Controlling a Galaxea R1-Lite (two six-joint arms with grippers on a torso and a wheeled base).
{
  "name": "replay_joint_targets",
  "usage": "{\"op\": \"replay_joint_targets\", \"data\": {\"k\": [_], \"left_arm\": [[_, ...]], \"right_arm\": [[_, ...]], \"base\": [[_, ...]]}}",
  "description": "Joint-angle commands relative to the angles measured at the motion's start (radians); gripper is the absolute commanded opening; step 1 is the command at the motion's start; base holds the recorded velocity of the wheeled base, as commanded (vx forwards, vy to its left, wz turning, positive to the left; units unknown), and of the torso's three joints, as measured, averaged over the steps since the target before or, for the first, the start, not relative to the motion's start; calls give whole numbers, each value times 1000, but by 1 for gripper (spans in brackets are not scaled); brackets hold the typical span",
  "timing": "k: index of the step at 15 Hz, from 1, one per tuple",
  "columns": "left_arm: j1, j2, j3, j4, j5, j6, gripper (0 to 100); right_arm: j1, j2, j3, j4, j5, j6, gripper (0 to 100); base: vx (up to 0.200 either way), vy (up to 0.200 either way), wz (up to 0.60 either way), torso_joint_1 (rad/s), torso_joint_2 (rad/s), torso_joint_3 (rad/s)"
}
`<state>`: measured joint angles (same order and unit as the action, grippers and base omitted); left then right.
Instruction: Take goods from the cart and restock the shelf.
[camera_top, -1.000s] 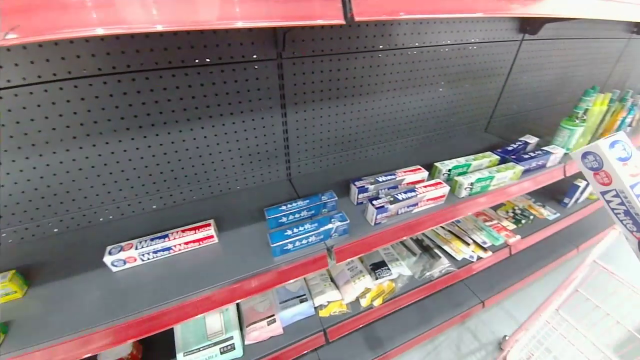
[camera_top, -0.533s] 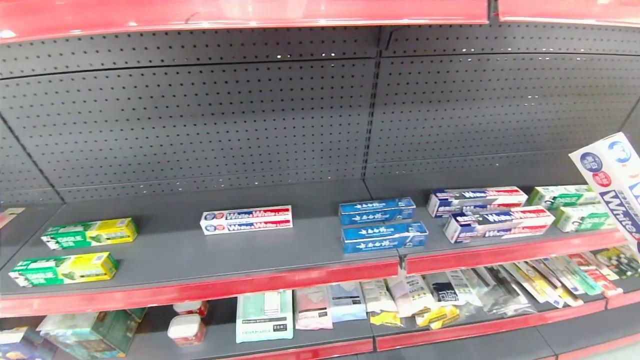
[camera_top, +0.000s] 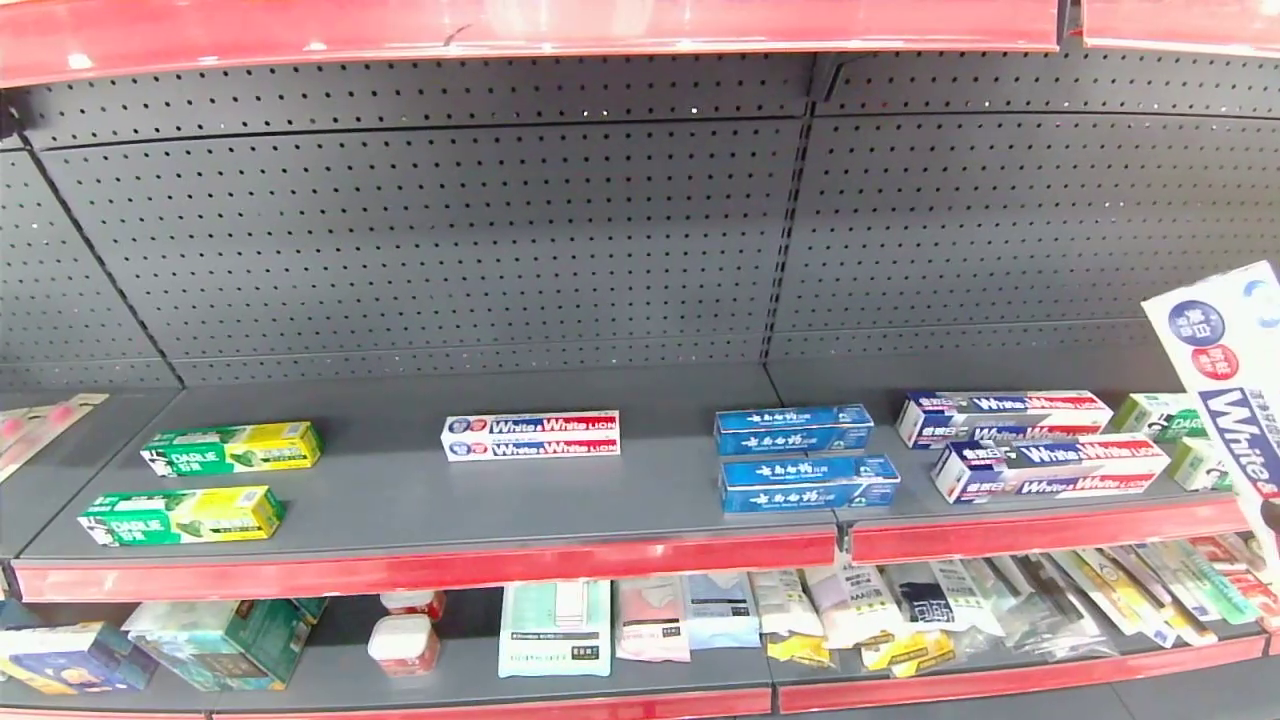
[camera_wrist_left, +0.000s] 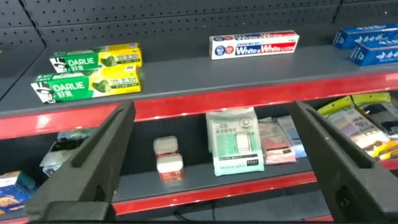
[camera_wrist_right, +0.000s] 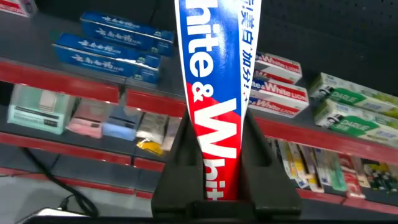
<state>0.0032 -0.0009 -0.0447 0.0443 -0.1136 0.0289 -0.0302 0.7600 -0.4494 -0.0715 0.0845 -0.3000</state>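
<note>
My right gripper (camera_wrist_right: 217, 140) is shut on a white, blue and red toothpaste box (camera_wrist_right: 217, 87), held upright in front of the shelf; the box stands at the right edge of the head view (camera_top: 1225, 380). On the grey shelf (camera_top: 430, 575) a lone matching box (camera_top: 531, 435) lies mid-shelf, with two more matching boxes (camera_top: 1005, 415) to its right. My left gripper (camera_wrist_left: 211, 155) hangs open and holds nothing, lower down, facing the shelf's red front edge (camera_wrist_left: 186, 102) and the lone box (camera_wrist_left: 254, 45).
Two blue boxes (camera_top: 800, 455) lie between the white ones, and two green-yellow boxes (camera_top: 205, 480) lie at the left. Bare shelf surrounds the lone box. The lower shelf (camera_top: 640, 690) carries packets and small red-white jars (camera_top: 405, 640). A red shelf edge (camera_top: 500, 25) overhangs.
The head camera has swung left, so the shelf slid right in view and the cart left the picture. The held box keeps its place at the right edge.
</note>
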Motion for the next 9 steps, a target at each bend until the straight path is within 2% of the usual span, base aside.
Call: {"op": "replay_joint_targets", "data": {"k": [1,2,3,4,5,6,7,8,9], "left_arm": [[0,16,-14,2,-17,16,100],[0,151,-133,-3,-23,-49,100],[-2,245,-227,-4,-26,-142,100],[0,423,-366,-9,-29,-259,100],[3,575,-403,-32,-11,-256,100],[3,662,-391,-64,34,-215,100],[3,792,-354,-110,115,-178,100],[0,923,-328,-236,186,-176,100],[-8,995,-320,-319,210,-176,100]], "right_arm": [[0,-54,18,-1,38,16,0],[-2,-65,17,-1,40,21,0],[-5,-71,15,-1,38,19,0],[-5,-74,17,1,38,18,0],[-5,-71,17,1,38,15,0],[-5,-68,15,1,37,13,0],[-5,-65,14,1,37,10,0],[-5,-62,9,1,38,10,0],[-4,-62,8,1,38,10,0]], "base": [[0,0,0,0,0,0],[0,0,0,0,0,0],[0,0,0,0,0,0],[0,0,0,0,0,0],[0,0,0,0,0,0],[0,0,0,0,0,0],[0,0,0,0,0,0],[0,0,0,0,0,0],[0,0,0,0,0,0]]}}
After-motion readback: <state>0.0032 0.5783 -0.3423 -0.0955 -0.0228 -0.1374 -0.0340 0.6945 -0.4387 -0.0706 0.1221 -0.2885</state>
